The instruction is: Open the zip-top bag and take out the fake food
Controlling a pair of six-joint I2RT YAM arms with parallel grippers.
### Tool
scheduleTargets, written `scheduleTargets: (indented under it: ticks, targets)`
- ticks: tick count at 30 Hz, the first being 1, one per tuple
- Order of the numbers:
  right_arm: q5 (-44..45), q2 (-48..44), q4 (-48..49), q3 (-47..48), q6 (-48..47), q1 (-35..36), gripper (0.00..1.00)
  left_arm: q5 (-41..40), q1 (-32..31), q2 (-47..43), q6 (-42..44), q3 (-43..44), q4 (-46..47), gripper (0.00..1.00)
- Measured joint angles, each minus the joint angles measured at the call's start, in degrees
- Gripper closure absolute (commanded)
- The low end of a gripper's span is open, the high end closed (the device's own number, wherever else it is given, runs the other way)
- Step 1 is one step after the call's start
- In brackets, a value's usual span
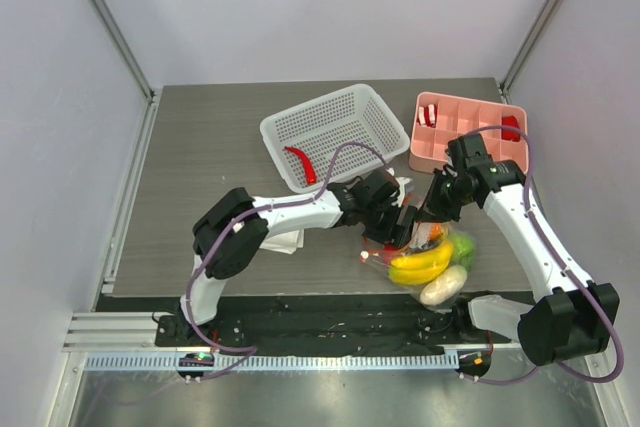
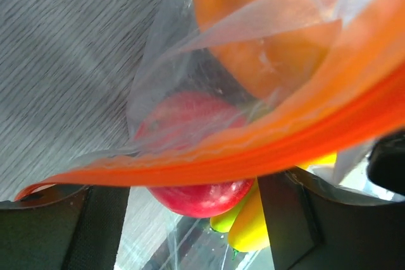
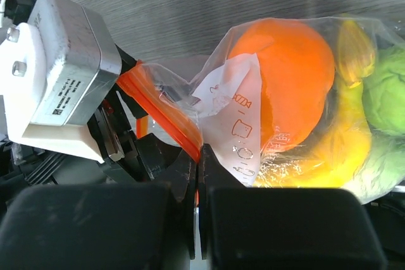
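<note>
- The right claw (image 3: pixel 199 156) pinched the zip-top bag (image 1: pixel 425 265) at its mouth, by the bench's (image 1: pixel 200 147) near edge, right of centre.
- The left claw (image 2: pixel 193 219) stood spread there.
- The mouth seemed partly parted; the fake food (image 3: pixel 285 74) lay inside, none yet removed.

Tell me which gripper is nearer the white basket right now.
Left. The left gripper sits just off the near side of the basket; the right gripper pinches the bag farther right.
</note>
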Motion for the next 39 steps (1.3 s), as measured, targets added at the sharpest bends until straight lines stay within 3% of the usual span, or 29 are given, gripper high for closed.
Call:
scheduleTargets:
  ticks: [3, 4, 10, 16, 18, 22, 26, 30, 39]
  targets:
    - [0.15, -0.02, 0.35, -0.13, 0.17, -0.02, 0.99, -0.02, -0.15, 0.17, -0.11, 0.02, 0.70, 0.56]
    - [0.13, 0.00, 0.68, -0.13, 0.24, 0.04, 0.99, -0.02, -0.28, 0.17, -0.07, 0.02, 1.11, 0.72]
    - [-0.92, 0.00, 1.86, -0.13, 0.42, 0.17, 0.99, -3.10, -0.81, -1.05, 2.10, 1.42, 1.73, 0.94]
    - [-1.14, 0.00, 2.19, 0.20, 0.20, 0.42, 0.99, -7.58, -0.24, -1.68, 6.19, 1.53, -6.99, 1.00]
    - [-1.20, 0.00, 2.25, 0.42, 0.17, 0.42, 0.99, -7.89, 0.28, -2.10, 6.82, 1.73, -8.98, 0.97]
    - [-1.33, 0.00, 2.56, 0.55, 0.11, 0.42, 0.99, -7.58, 1.66, -3.26, 8.22, 2.99, -12.07, 0.66]
    - [-1.49, 0.00, 2.62, 0.55, 0.00, 0.42, 0.99, -4.85, 2.51, -5.46, 8.35, 3.02, -13.35, 0.47]
    - [-1.75, 0.02, 2.67, 0.55, -0.04, 0.42, 0.99, 0.70, 2.34, -6.36, 8.70, 3.02, -13.42, 0.38]
    - [-2.40, 0.07, 2.69, 1.20, -0.24, 0.42, 0.99, 10.25, 2.34, -4.59, 9.92, 2.89, -13.88, 0.32]
